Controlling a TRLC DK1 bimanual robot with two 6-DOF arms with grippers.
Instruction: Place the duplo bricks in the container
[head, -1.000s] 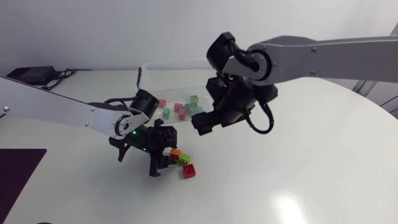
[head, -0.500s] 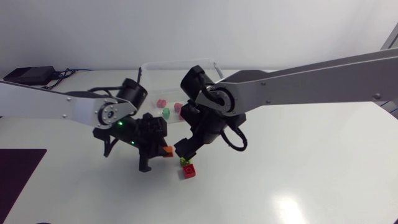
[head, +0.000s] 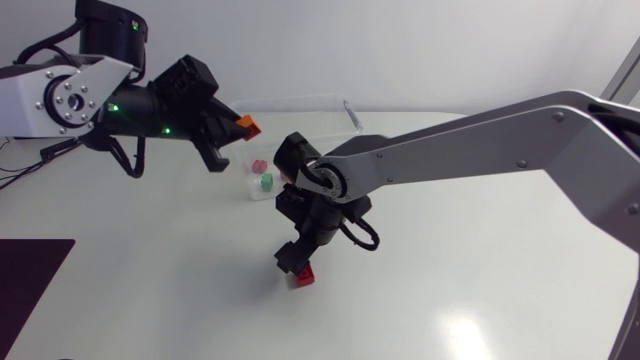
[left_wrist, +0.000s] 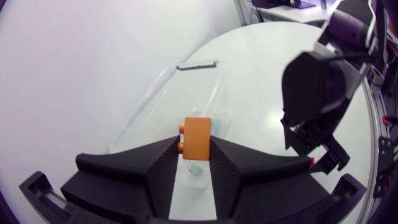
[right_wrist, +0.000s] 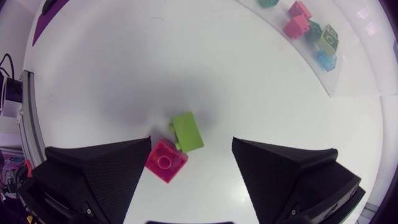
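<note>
Container (right_wrist: 357, 56) holds pink, green, blue bricks (right_wrist: 296, 25).

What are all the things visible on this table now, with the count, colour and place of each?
table: one, white, under everything
container: one, clear, at the table's far side
loose bricks: at least six; pink, green, teal, blue; inside the container
orange brick: one, held up near the container
green brick: one, lime, on the table, touching the red brick
red brick: one, on the table
left claw: black, shut on the orange brick
right claw: black, open, above the green and red bricks
</note>
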